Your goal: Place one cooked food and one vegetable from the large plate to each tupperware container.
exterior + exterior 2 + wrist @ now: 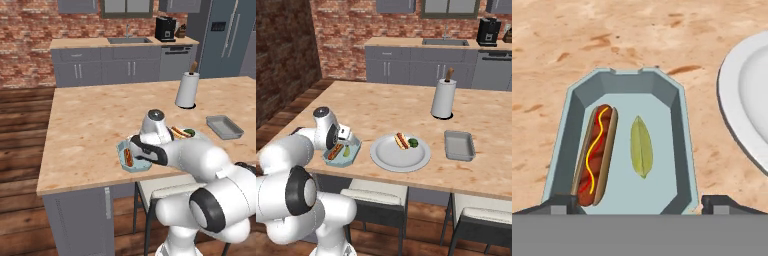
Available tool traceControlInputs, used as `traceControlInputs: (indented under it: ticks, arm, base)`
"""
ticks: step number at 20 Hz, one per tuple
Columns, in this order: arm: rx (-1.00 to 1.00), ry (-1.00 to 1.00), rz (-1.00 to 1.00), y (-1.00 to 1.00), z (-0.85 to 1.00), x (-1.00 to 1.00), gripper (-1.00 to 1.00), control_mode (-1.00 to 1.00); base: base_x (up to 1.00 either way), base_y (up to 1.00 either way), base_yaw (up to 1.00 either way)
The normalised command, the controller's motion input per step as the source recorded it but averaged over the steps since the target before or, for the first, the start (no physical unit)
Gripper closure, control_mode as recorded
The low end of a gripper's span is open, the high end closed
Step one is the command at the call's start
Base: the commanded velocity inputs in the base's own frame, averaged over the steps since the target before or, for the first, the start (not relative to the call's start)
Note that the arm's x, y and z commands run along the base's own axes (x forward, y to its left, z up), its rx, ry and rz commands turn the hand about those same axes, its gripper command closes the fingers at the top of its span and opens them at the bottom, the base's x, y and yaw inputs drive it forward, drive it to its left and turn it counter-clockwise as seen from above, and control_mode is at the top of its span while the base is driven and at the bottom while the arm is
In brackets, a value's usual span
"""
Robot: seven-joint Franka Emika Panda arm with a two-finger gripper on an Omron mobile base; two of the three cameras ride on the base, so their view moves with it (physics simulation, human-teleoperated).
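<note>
Fingers stand wide apart, clamped on nothing, just above the light blue tray, where a hot dog and green leaf lie side by side between them, its pair seemingly complete, while open worktop lies beyond toward the large plate and grey tray.

You're looking at a counter of pale, mottled wood grain with a matt finish. The light blue tray looks like smooth, matt plastic. The large plate reads as smooth white-grey ceramic with a soft sheen. The grey tray appears dull and metallic. The paper towel roll is matt white paper.
</note>
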Motion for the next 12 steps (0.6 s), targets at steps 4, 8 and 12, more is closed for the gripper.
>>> traceControlInputs:
  ticks: [4, 8, 12]
  arm:
    - [0.0, 0.0, -0.02, -0.62, 0.37, -0.11, -1.0, -1.0]
    - [0.0, 0.0, 0.0, -0.8, 0.22, 0.01, -1.0, -1.0]
    - [0.0, 0.0, 0.03, -0.8, 0.1, 0.23, -1.0, -1.0]
  base:
    - [0.0, 0.0, 0.0]
    - [0.0, 0.0, 0.0]
    - [0.0, 0.0, 0.0]
